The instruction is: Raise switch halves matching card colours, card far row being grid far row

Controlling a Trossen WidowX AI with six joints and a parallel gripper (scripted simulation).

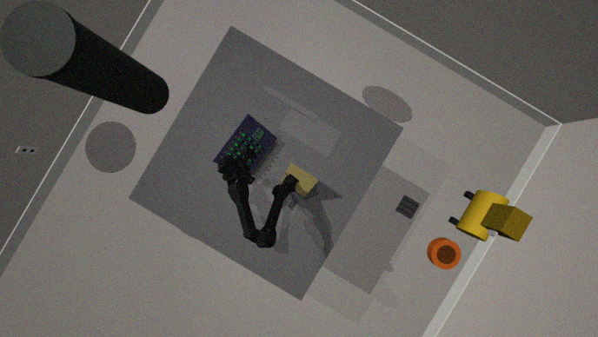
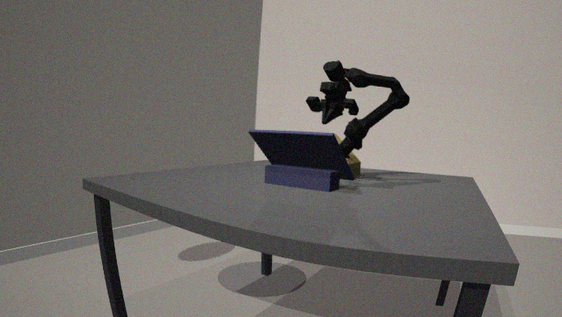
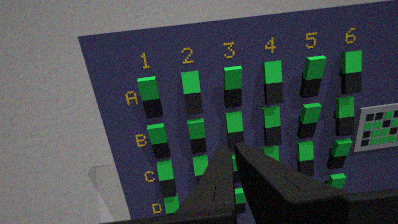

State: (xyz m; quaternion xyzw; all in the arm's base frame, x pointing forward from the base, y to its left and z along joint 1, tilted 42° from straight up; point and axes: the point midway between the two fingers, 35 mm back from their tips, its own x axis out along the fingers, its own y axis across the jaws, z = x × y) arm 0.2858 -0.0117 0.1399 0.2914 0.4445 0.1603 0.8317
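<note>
The blue panel [image 1: 249,122] [image 2: 302,149] [image 3: 110,75] is tilted and carries a grid of green and dark switches, rows A to D. In the wrist view, switch A1 [image 3: 149,95], switch A2 [image 3: 191,92] and switch A6 [image 3: 351,70] show whole. Green halves are on the far side, some brighter, some darker. My gripper [image 2: 325,122] [image 3: 231,152] is shut and empty, above the panel. In the wrist view its tips overlap the area just below switch B3 [image 3: 234,125], and its fingers hide much of rows C and D. The card [image 1: 258,134] [image 3: 358,135] is cut off at the wrist view's right edge.
A blue support block [image 2: 300,176] stands under the panel on the grey table [image 1: 182,174] [image 2: 204,196]. A yellow block [image 1: 306,178] [image 2: 355,168] is by the arm's base. An orange pot [image 1: 435,251] and a yellow cylinder [image 1: 480,213] are off the table.
</note>
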